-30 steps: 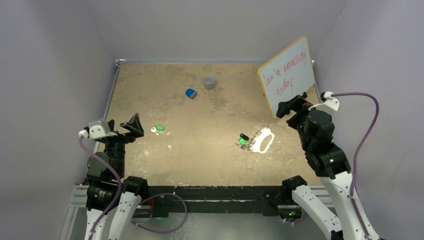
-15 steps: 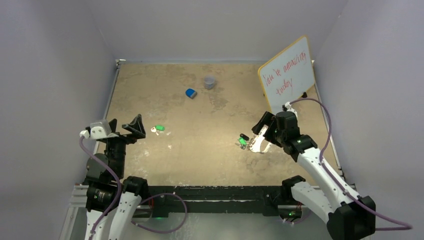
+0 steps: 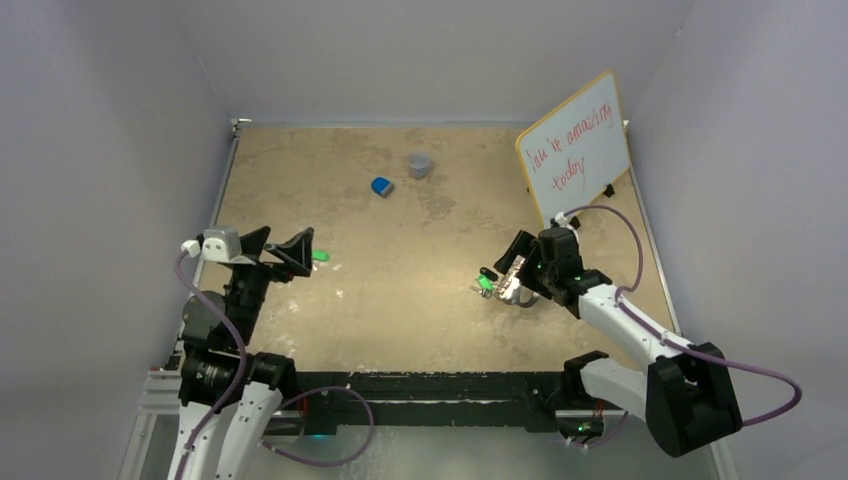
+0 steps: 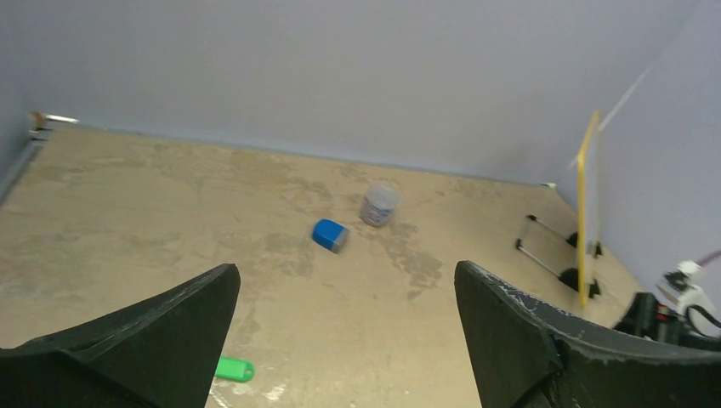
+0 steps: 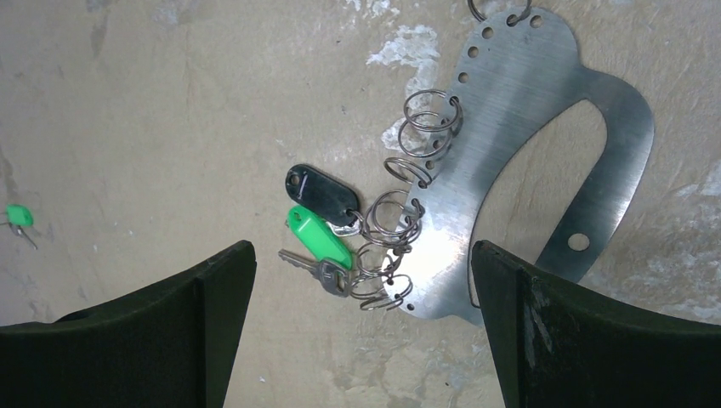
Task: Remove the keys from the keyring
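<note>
On the near right of the table (image 3: 400, 330), the right gripper (image 5: 361, 251) hangs over the keyring (image 5: 544, 110). Its jaws are spread wide with nothing between them, one finger over the keyring's plate and the other off to the left of the keys. From the wrist camera the keyring is a flat silver metal plate with a large cut-out and a row of small holes along its left edge. Several wire rings (image 5: 429, 115) hang from those holes. At the near end of that row one ring carries a key (image 5: 319, 238) with a bright green head and a short silver blade. A black tag (image 5: 321, 191) lies just beyond it, touching the green head.

On the near left, the left gripper (image 4: 346, 272) is raised above the table, wide open and empty. A loose green key (image 3: 320, 256) lies flat on the table just beside its tip, well apart from the keyring.

Farther back, near the middle of the table, sits a blue lump (image 3: 381, 186), with a grey cup (image 3: 419, 164) upright just beyond it to the right. At the far right stands a tilted whiteboard (image 3: 575, 150) with red writing.
</note>
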`<state>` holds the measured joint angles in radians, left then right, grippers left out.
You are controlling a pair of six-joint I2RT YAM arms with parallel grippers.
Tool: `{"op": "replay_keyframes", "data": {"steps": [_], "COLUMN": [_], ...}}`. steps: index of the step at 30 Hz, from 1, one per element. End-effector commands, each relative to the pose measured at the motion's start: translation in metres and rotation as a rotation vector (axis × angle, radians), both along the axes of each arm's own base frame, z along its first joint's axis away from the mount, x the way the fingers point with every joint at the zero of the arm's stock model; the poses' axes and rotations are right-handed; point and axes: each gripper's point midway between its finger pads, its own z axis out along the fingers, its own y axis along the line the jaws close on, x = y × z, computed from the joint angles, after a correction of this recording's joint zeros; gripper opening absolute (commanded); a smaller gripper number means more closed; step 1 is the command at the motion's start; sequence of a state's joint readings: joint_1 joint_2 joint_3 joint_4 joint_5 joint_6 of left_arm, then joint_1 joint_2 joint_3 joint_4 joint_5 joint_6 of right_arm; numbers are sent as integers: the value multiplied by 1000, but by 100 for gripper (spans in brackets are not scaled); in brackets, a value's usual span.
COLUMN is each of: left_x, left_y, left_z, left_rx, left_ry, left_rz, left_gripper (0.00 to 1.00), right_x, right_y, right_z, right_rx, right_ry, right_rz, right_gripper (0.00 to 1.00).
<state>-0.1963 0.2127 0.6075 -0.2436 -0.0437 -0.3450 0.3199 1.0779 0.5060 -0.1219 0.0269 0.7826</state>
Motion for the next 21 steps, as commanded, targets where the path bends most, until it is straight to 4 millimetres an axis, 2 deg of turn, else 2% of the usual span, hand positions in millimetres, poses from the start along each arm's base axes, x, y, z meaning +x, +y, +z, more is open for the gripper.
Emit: {"op": "replay_keyframes", "data": {"steps": [1, 5, 9, 14, 21], "left_x": [6, 24, 33, 34, 32], "left_y": [-40, -48, -46, -35, -22], "left_z": [4, -19, -20, -22, -26], "left_rx": [-116, -64, -9, 45, 94], "left_ry": [-12, 102, 146, 154, 167], "left_rz": [-214, -232, -217, -164, -101], "left_gripper": [92, 90, 92, 93, 94], "right_x": [8, 12, 10, 9, 10], "right_y": [4, 7, 14, 22, 63], "right_z": [-3, -9, -21, -28, -30], "right_rx": [27, 32, 48, 65, 106], "right_ry": [-36, -46, -24, -5, -4], "right_rz": [-7, 4, 44, 86, 205], "right_gripper": [99, 99, 99, 99, 99]}}
